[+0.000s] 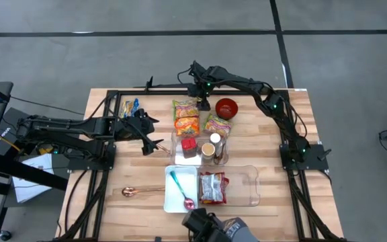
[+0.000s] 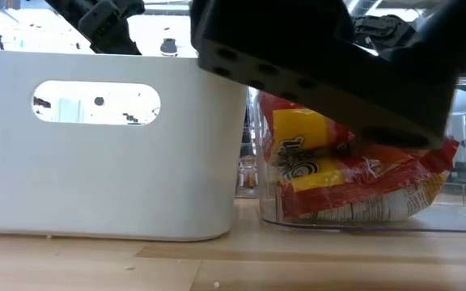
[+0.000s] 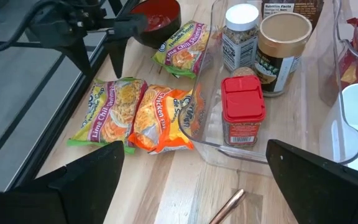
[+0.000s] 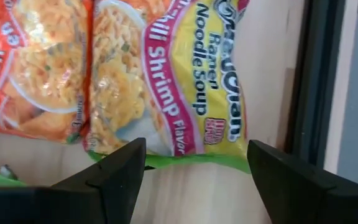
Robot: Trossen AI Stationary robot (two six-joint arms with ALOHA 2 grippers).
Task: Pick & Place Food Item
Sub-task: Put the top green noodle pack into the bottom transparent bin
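Note:
Three ramen packets lie flat on the wooden table: a green lime chili shrimp packet (image 1: 185,105) (image 4: 166,74), an orange one (image 1: 187,125) (image 3: 160,115) beside it, and a second green one (image 1: 218,124) (image 3: 180,43). My right gripper (image 1: 197,91) (image 4: 194,165) is open. It points steeply down at the right-hand edge of the first green packet, one finger on each side of the packet's green edge. No touch shows. My left gripper (image 1: 154,142) (image 3: 194,180) waits open left of the clear bin, with nothing between its fingers.
A red bowl (image 1: 227,106) stands right of the packets. A clear bin (image 1: 177,138) holds spice jars (image 3: 242,109). Nearer are a white bin (image 1: 170,202) with a teal spoon and a clear bin (image 1: 250,185) with a red packet. A copper spoon (image 1: 136,191) lies at the near left.

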